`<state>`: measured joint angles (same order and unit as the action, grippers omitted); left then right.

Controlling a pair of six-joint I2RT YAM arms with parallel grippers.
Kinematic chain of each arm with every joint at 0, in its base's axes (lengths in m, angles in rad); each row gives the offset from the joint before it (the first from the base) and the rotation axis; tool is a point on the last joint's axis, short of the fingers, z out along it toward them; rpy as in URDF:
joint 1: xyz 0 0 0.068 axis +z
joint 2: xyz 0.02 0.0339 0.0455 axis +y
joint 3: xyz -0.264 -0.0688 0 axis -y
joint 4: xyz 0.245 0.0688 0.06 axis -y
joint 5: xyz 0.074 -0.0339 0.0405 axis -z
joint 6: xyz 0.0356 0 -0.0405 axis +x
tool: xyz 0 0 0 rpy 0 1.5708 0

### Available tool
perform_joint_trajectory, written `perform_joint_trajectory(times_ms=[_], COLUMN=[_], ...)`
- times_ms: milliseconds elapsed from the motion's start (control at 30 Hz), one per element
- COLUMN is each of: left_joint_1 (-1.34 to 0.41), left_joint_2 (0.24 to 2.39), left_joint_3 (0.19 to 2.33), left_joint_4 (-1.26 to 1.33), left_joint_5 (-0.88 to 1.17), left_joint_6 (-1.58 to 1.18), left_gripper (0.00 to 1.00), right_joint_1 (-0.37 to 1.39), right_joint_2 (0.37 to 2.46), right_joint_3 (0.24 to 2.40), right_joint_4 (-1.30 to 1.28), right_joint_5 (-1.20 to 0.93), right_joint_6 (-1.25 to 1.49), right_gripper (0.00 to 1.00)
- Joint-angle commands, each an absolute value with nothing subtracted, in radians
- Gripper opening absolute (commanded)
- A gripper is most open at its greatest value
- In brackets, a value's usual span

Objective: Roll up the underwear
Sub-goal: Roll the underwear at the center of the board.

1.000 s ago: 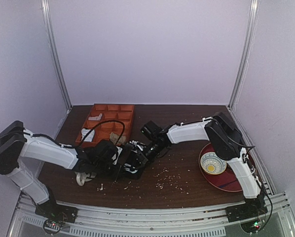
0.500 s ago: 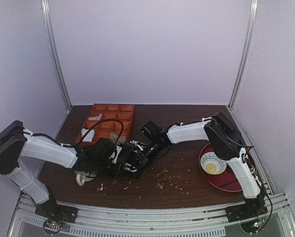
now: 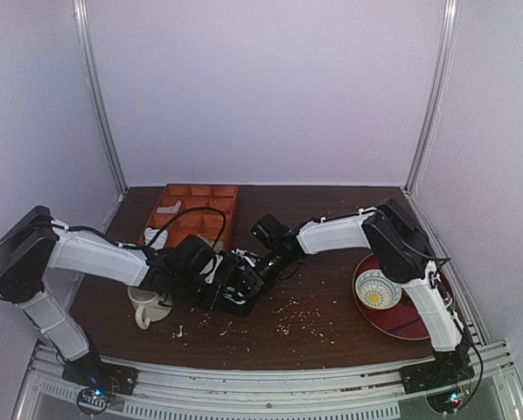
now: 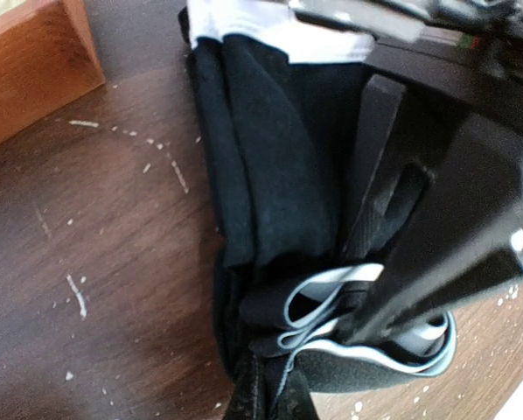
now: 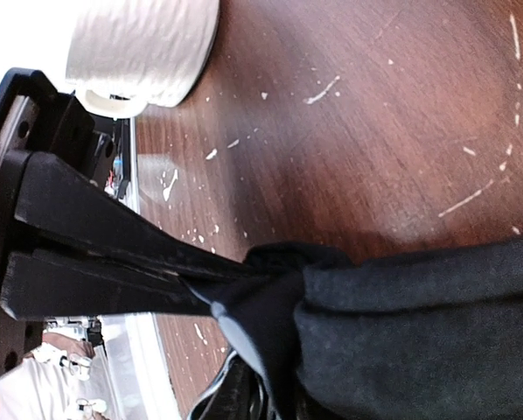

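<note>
Since a second ago your left arm has swung inward and away from the near edge, uncovering the white mug [image 3: 142,305] it was hiding; your right arm sits where it was.

The underwear [image 3: 241,286] lies bunched on the tabletop [image 3: 331,328] at mid-left, between the two pincers and just in front of the orange tray [image 3: 191,214]. In the left wrist view the underwear [image 4: 275,188] is a folded black bundle with a white waistband at its far end and pale edging looped at its near end.

Your left pincer [image 3: 225,282] is closed down on that bundle: its dark fingers [image 4: 393,219] are pressed together among the black folds and the pale edging, with fabric caught between them. Your right pincer [image 3: 263,267] meets the same bundle from the far right side. In the right wrist view the left pincer [image 5: 205,284] has its two black fingers [image 5: 113,232] nearly together, and a twisted point of the black underwear [image 5: 401,324] sits pinched at their tips, the rest of the cloth spreading away from them onto the tabletop.

Outward: the mug stands near the left arm's forearm, touching nothing you hold. Pale crumbs [image 3: 301,313] are scattered over the tabletop to the right of the bundle. A red plate [image 3: 408,328] with a small bowl [image 3: 377,289] on it lies at the right edge, well apart from both pincers.
</note>
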<state>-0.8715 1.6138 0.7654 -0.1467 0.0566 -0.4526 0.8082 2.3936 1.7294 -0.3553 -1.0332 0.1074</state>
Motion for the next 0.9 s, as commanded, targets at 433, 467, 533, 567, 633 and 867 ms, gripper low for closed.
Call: perform_joint_trajectory(times_ms=[433, 467, 533, 567, 633, 867], left_joint_1=[-0.862, -0.862, -0.862, -0.863, -0.862, -0.862], left_joint_2=[1.703, 1.703, 1.701, 1.702, 1.700, 1.713], left_joint_3=[0.923, 0.926, 0.929, 0.931, 0.934, 0.971], left_joint_4=[-0.339, -0.345, -0.351, -0.353, -0.353, -0.396], left_joint_5=[0.139, 0.142, 0.149, 0.151, 0.157, 0.173], left_joint_6=[-0.488, -0.488, -0.488, -0.488, -0.492, -0.497], left_gripper=[0.00, 0.00, 0.00, 0.00, 0.00, 0.00], right_joint_1=[0.774, 0.772, 0.770, 0.767, 0.764, 0.756], right_joint_2=[2.227, 2.213, 2.193, 2.183, 2.166, 2.050], right_joint_3=[1.516, 1.506, 1.489, 1.480, 1.458, 1.303], right_joint_4=[-0.145, -0.138, -0.118, -0.106, -0.082, 0.064], right_joint_5=[-0.949, -0.941, -0.934, -0.932, -0.916, -0.826], right_joint_6=[0.214, 0.215, 0.225, 0.234, 0.252, 0.304], right_gripper=[0.18, 0.18, 0.20, 0.21, 0.21, 0.21])
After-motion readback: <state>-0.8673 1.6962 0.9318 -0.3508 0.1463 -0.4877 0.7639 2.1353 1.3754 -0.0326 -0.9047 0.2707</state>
